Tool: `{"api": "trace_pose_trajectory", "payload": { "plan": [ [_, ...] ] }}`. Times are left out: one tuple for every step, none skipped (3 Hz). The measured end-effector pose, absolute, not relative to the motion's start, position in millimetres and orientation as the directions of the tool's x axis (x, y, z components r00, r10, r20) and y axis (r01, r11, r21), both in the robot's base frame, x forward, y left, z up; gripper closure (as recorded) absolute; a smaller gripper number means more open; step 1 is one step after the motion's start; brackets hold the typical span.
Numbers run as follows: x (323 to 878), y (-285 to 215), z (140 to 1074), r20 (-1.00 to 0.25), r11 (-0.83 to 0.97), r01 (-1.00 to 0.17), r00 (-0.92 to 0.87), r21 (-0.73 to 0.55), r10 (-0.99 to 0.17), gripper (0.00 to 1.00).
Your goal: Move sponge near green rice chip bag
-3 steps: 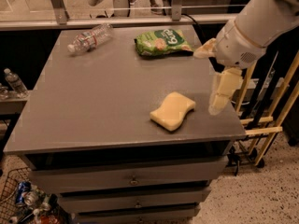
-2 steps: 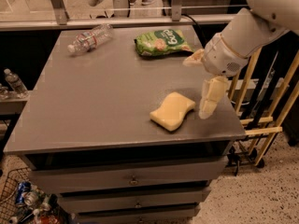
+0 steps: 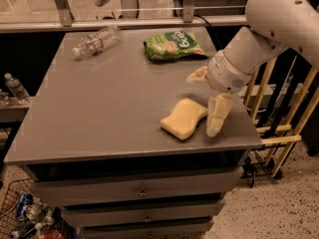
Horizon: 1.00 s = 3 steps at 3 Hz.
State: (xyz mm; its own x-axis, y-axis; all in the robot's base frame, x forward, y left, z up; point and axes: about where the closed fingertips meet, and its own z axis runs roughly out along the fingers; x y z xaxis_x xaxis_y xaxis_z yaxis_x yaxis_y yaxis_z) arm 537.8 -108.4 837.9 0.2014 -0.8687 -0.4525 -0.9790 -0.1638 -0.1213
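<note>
Nearer than before, the spread pincer (image 3: 202, 104) hangs just beside the sponge (image 3: 183, 118).

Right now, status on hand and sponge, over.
Hand open, just right of sponge, not gripping. Sponge flat at table's front right, far from green rice chip bag. Water bottle back left, off the path.

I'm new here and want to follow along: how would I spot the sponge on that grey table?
Look at the grey table above the drawers, toward its front right corner. There the sponge lies beside the robot's open gripper. It is a pale yellow foam block with wavy sides, unlike the green bag and clear bottle at the back.
</note>
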Motion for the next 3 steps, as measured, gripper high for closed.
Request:
{"api": "trace_pose_trajectory", "payload": {
  "plan": [
    [535.8, -106.5, 830.4, -0.451, -0.180, -0.977, 0.212, -0.112, -0.867, 0.19],
    [535.5, -104.3, 825.6, -0.449, -0.190, -0.976, 0.218, -0.107, -0.866, 0.41],
    [536.8, -106.7, 827.4, -0.448, -0.182, -0.977, 0.213, -0.112, -0.868, 0.65]
  ]
}}
